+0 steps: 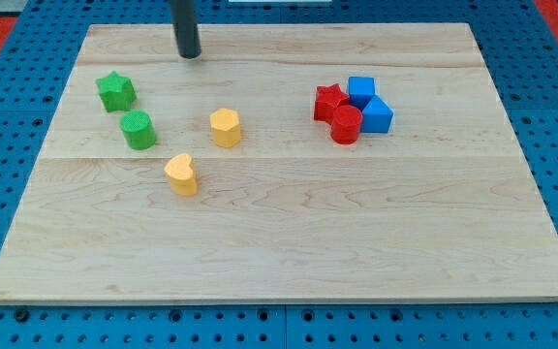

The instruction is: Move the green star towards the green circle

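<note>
The green star (115,91) lies near the board's upper left. The green circle (139,130) sits just below and slightly right of it, a small gap between them. My tip (190,54) rests on the board near the view's top, up and to the right of the green star, touching no block.
A yellow hexagon (225,127) and a yellow heart (181,174) lie right of the green circle. A red star (329,101), a red circle (346,125) and two blue blocks (361,90) (376,114) cluster at the right. The wooden board (279,262) sits on a blue pegboard.
</note>
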{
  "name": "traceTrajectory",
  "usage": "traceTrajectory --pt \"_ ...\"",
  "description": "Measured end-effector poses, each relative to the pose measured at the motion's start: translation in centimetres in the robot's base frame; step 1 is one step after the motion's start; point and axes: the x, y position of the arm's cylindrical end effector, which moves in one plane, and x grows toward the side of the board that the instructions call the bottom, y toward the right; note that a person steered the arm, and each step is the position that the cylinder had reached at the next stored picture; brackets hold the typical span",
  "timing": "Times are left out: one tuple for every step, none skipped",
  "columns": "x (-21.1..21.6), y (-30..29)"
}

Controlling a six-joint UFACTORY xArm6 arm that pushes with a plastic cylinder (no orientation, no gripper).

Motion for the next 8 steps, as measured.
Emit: traceTrajectory --pt "0.6 -2.6" --pt "2.1 -6.6" --pt "3.7 -9.7" --pt "5.8 -10.0" --pt "8.0 -10.0" --pt "10.2 -9.9" --pt "11.9 -9.7" --pt "12.0 -9.2"
